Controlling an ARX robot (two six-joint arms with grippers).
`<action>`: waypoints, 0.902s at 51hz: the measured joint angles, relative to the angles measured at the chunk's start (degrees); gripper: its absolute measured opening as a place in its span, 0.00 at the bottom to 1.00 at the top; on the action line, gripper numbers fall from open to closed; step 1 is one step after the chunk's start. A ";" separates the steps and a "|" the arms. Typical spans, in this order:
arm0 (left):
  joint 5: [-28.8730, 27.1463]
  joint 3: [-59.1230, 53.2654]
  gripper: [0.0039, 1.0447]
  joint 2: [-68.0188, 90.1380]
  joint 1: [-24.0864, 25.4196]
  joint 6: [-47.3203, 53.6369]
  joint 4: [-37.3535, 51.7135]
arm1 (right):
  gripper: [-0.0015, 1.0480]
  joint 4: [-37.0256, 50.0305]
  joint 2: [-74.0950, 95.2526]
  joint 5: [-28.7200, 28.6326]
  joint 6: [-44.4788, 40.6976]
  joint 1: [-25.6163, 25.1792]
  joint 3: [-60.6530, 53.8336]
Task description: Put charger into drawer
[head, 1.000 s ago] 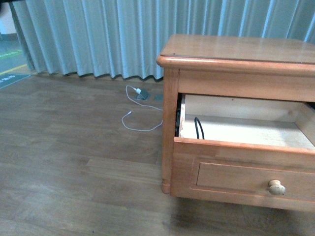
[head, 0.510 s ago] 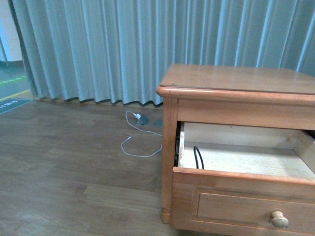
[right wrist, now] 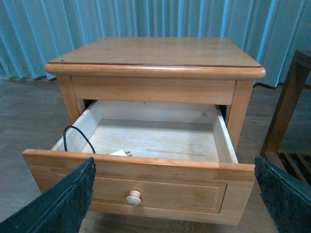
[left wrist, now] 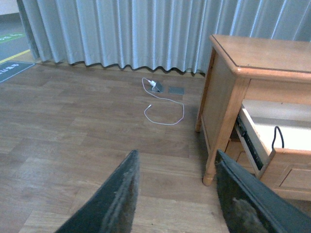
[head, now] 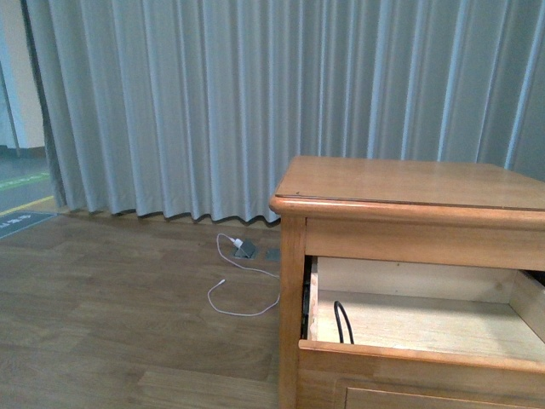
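Already done: the charger (right wrist: 120, 153) lies inside the drawer (right wrist: 160, 167), just behind its front board. It is ahead of the right gripper (right wrist: 173, 162) and apart from both its fingers (right wrist: 63, 204).
Black cable (right wrist: 80, 135): arches up from the drawer floor near one side wall, all of it within the drawer as far as can be seen.
Right gripper: fingers spread wide and empty, with the open drawer framed between them.
Left gripper (left wrist: 177, 155): fingers (left wrist: 119, 199) spread with nothing between them, bare floor ahead, and the drawer well off to one side.
Left to do: by my judgement nothing of the placing. The drawer stands pulled out, its knob (right wrist: 133, 197) ahead of the right fingers and untouched.
White adapter (head: 245, 249): on the floor by the curtain, well apart from both grippers, and not the task's thing.
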 joint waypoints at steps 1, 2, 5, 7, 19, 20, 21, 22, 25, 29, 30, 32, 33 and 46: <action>0.35 -0.55 0.41 -0.37 0.50 0.09 0.15 | 0.92 0.00 0.00 0.00 0.00 0.00 0.00; 0.79 -1.01 0.37 -0.70 0.96 0.26 0.26 | 0.92 0.00 0.00 0.00 0.00 0.00 0.00; 4.11 -2.16 0.27 -1.73 3.28 0.48 0.46 | 0.92 0.00 0.00 0.00 0.00 0.00 0.00; 8.13 -2.99 0.20 -2.45 6.49 0.63 0.61 | 0.92 0.00 0.00 0.02 0.00 0.00 0.00; 10.27 -6.86 0.04 -5.11 10.73 1.07 1.84 | 0.92 0.00 0.00 0.00 0.00 0.02 0.00; 10.29 -7.10 0.04 -5.29 10.75 1.07 1.92 | 0.92 0.00 0.00 0.02 0.00 0.02 0.00; 10.29 -7.37 0.04 -5.46 10.78 1.07 2.01 | 0.92 0.00 0.00 0.07 0.00 0.02 0.00; 10.29 -7.58 0.04 -5.66 10.80 1.07 2.05 | 0.92 0.00 0.00 0.04 0.00 0.02 0.00; 10.25 -8.57 0.04 -6.38 10.84 1.07 2.27 | 0.92 0.00 0.00 0.00 0.00 0.02 0.00; 10.25 -9.57 0.04 -7.13 10.84 1.07 2.51 | 0.92 0.00 0.00 0.02 0.00 0.02 0.00; 10.27 -9.73 0.04 -7.23 10.84 1.07 2.56 | 0.92 0.00 0.00 0.02 0.00 0.02 0.00; 10.27 -9.99 0.04 -7.48 10.84 1.07 2.64 | 0.92 0.00 0.00 0.02 0.00 0.02 0.00; 10.27 -10.14 0.04 -7.61 10.84 1.07 2.71 | 0.92 0.00 0.00 0.02 0.00 0.02 0.00; 10.27 -11.65 0.04 -8.87 10.84 1.07 2.82 | 0.92 0.00 0.00 0.02 0.00 0.02 0.00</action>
